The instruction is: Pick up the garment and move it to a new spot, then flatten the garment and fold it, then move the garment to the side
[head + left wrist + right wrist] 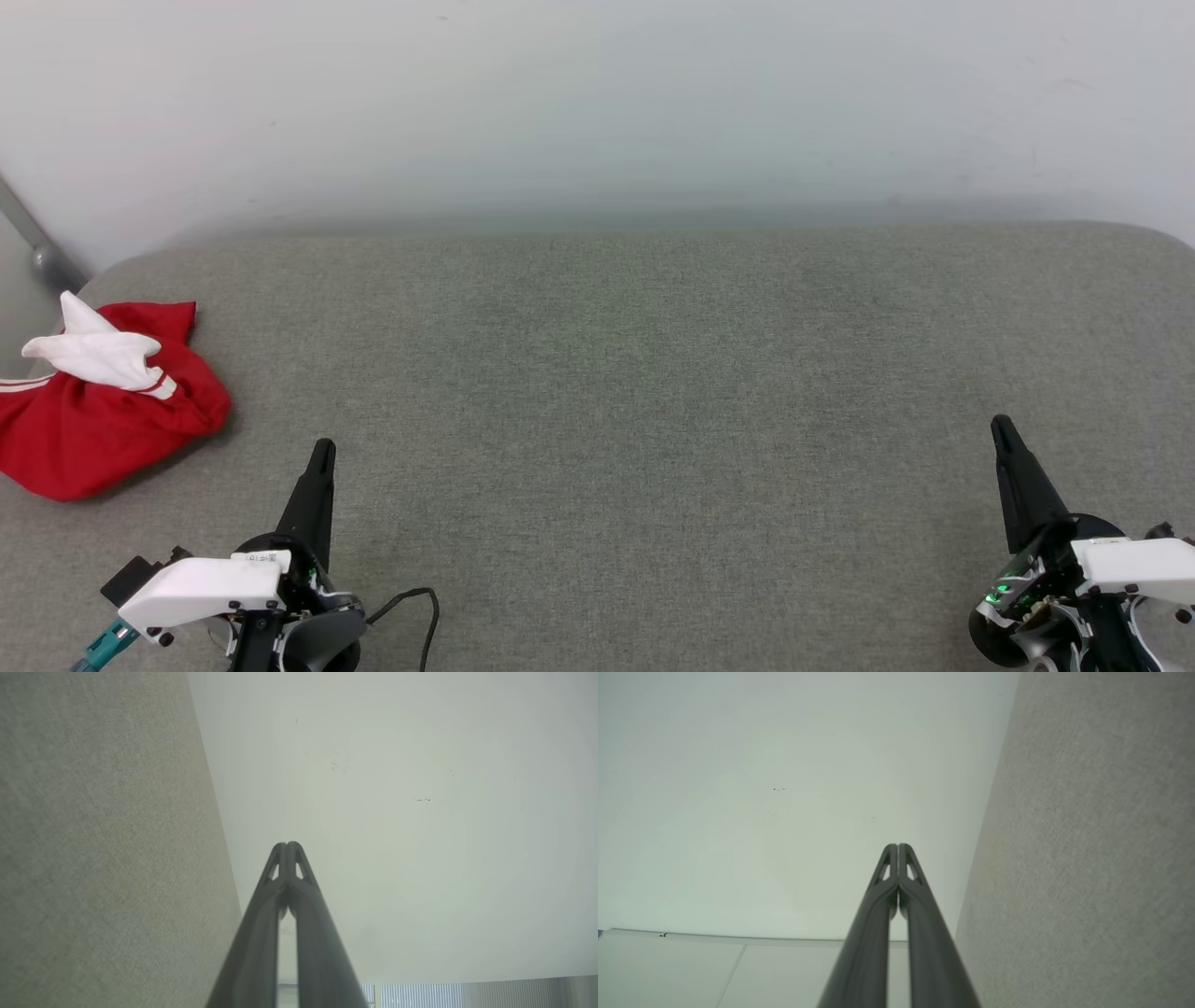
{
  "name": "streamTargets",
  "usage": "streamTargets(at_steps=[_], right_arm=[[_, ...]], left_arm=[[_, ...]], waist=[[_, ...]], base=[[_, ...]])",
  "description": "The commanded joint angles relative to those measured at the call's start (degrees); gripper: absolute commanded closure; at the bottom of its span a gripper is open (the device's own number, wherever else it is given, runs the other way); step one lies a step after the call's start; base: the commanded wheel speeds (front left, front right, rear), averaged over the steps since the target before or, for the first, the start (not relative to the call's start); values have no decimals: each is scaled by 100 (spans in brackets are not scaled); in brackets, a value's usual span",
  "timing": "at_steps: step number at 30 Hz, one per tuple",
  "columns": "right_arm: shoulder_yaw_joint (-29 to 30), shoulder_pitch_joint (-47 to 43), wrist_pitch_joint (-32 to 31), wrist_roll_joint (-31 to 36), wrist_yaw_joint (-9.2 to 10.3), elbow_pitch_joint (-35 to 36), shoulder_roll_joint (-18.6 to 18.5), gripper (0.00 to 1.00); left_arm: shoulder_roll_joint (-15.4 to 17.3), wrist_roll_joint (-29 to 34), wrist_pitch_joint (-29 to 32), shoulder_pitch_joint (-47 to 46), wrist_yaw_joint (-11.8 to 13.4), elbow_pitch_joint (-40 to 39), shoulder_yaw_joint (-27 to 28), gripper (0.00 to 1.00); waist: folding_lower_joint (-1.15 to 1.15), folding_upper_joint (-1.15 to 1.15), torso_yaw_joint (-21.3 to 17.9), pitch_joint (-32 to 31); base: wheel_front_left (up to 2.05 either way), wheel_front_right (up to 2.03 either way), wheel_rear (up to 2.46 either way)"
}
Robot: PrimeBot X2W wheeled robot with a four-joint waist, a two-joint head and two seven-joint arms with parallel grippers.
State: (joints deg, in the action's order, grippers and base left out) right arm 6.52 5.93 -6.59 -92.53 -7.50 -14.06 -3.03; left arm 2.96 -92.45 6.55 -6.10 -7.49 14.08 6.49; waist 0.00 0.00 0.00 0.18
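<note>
A wide grey fabric-covered tabletop (597, 420) with rounded far corners stretches out before a pale plain wall (597, 112). A crumpled red jersey-style garment (103, 429), with a white short sleeve and red-white stripe trim bunched on top, lies at the tabletop's left edge. The left claw (322, 453) sits near left, nearer than the garment and apart from it, its two long dark fingers pressed together on nothing. The right claw (1001, 427) sits near right, well apart from the garment, likewise pressed together and empty.
</note>
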Motion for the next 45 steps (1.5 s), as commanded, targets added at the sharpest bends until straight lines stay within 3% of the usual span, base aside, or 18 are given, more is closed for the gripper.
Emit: streamTargets(at_steps=[1, 44, 45], right_arm=[[-2, 75, -5, 26, 2, -8, 24, 100], [-3, 76, -4, 25, 2, -7, 24, 100], [0, 0, 1, 1, 0, -1, 1, 0]], left_arm=[[-11, 10, 11, -41, -15, 1, 15, 100], [-12, 9, 10, -41, -15, 1, 14, 100], [0, 0, -1, 0, 0, -1, 0, 0]], waist=[[0, 0, 0, 0], [0, 0, 0, 0], [0, 0, 0, 0]], base=[[0, 0, 0], [0, 0, 0], [0, 0, 0]])
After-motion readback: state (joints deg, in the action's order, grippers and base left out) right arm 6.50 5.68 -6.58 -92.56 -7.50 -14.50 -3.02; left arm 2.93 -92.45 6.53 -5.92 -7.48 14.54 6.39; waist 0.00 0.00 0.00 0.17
